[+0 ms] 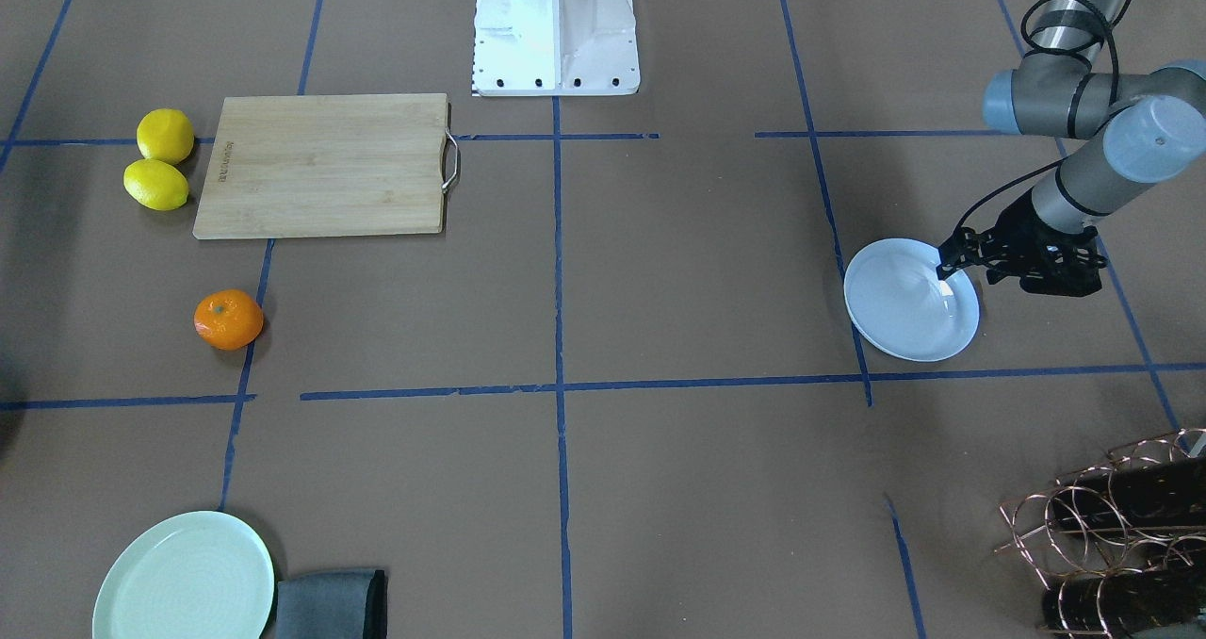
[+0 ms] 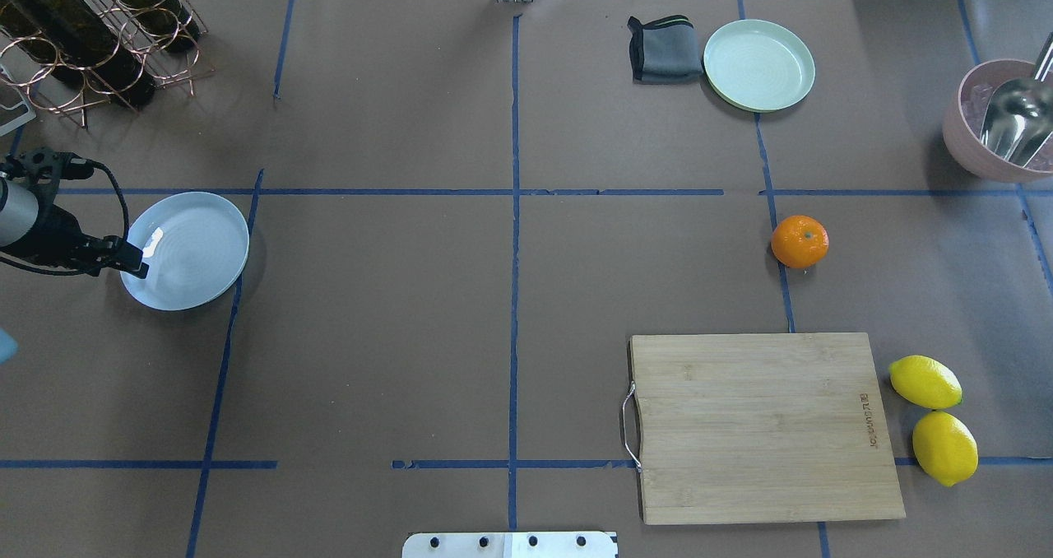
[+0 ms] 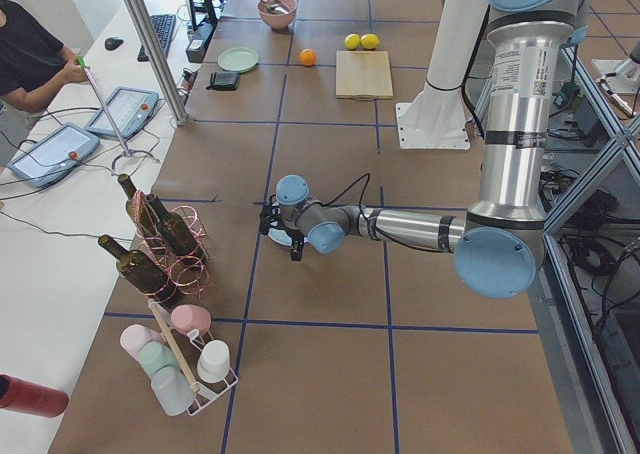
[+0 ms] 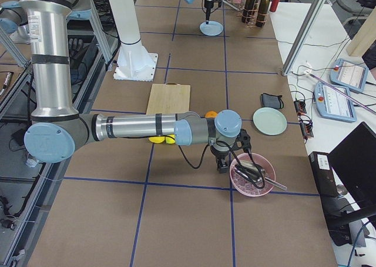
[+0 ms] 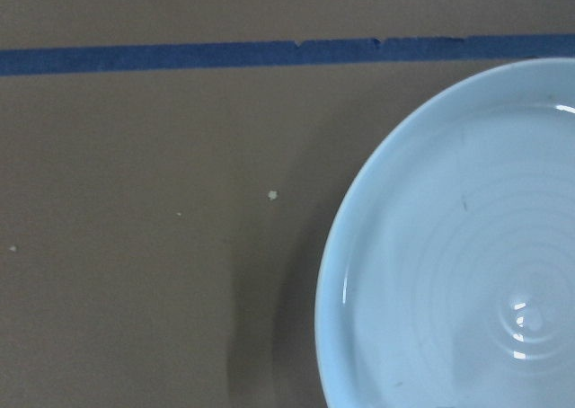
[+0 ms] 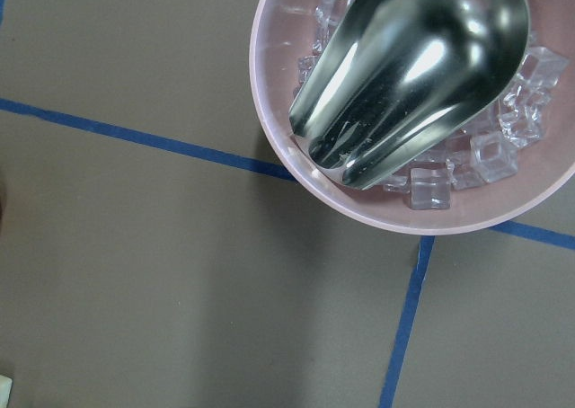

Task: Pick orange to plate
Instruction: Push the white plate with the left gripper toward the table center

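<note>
Grey-and-silver left arm (image 1: 1074,187) extends low on the left side, forearm near level. Black left gripper (image 1: 945,268) points straight down; finger gap wide. Right arm (image 4: 135,127) stretches level on the right side. Right gripper (image 4: 222,164) hangs down, state unclear.

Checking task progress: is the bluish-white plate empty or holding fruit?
Empty. The plate shows only bare rings; the orange lies far from it.
</note>
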Controlling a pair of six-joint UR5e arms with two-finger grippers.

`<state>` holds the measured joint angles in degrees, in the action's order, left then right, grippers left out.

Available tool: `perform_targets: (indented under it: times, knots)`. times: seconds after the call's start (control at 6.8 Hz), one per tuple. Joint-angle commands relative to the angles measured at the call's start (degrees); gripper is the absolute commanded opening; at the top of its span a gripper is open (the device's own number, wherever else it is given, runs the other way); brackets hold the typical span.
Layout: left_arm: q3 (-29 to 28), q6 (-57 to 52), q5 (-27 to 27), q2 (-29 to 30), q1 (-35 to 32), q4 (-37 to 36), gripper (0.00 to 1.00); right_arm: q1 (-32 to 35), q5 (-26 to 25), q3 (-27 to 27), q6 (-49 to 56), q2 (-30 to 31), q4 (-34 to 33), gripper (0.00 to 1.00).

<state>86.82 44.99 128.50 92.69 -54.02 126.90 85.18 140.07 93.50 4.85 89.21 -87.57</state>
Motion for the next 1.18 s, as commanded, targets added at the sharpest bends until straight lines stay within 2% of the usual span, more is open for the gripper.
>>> perform_targets:
  times: [0.0,0.29,0.44,0.59,0.74,0.88,1.03]
  knots:
    - [-0.25,-0.25,0.17,0.65,0.14,0.02,0.0,-0.1,0.12,0.01,0.07,0.44,0.03,1.0]
    - [0.71,0.19,0.78,1.35,0.14,0.1,0.0,-0.18,0.12,0.01,0.07,0.53,0.03,1.0]
    - [5.59,0.54,4.79,1.96,0.14,-0.77,0.0,-0.27,0.73,0.01,-0.02,0.53,0.03,1.0]
    - [6.77,6.89,8.57,5.71,0.05,-0.17,0.0,-0.27,1.6,0.19,-0.02,0.44,0.03,1.0]
    - [5.83,15.74,8.69,13.32,0.23,-0.16,0.0,-0.27,3.7,0.1,-0.02,0.53,0.03,1.0]
    - [5.21,24.88,8.09,19.66,4.67,-0.42,0.0,-0.36,4.5,0.1,0.07,0.44,0.46,1.0]
    - [4.85,29.76,4.95,23.03,11.32,-0.42,0.0,-0.53,4.42,0.01,0.07,0.44,1.69,1.0]
